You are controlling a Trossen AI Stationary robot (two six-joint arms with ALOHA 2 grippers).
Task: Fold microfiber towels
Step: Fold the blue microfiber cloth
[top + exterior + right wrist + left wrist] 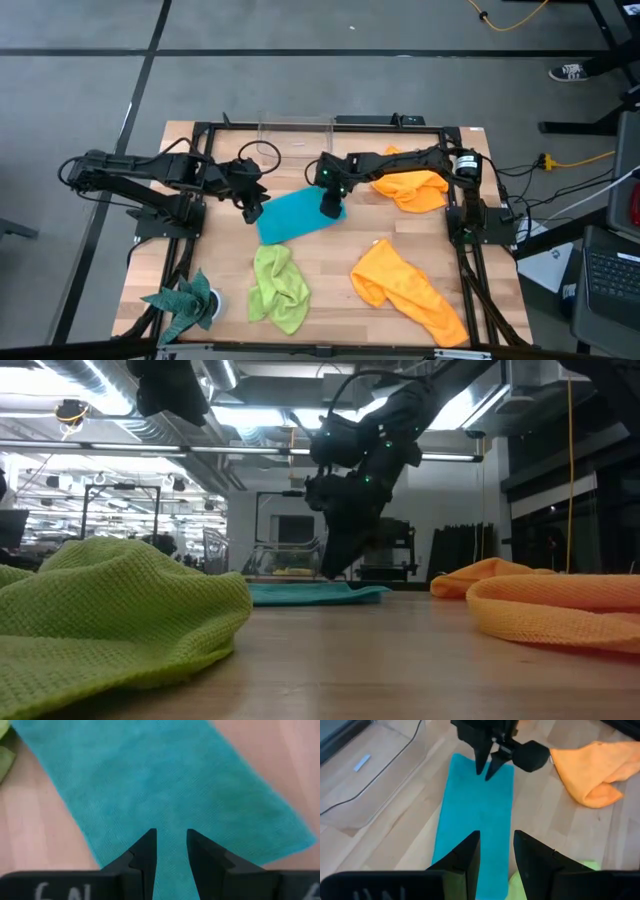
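The turquoise-blue towel lies flat on the table's middle as a long folded strip. It also shows in the left wrist view and the right wrist view. My right gripper points down over the strip's right end, its fingers a little apart. My left gripper is open and empty, raised well above the strip's left end. The lime-green towel lies crumpled near the front. One orange towel lies at the front right, the other at the far right. My right gripper comes at the turquoise towel's right end from above, pointing down. Its fingertips stand at the cloth's top surface. I cannot tell whether they touch it. The towel lies flat on the table.
A dark teal-green spiky-leaved plant in a white pot stands at the front left corner. A clear plastic box stands at the far edge. Bare wood shows between the green and orange towels.
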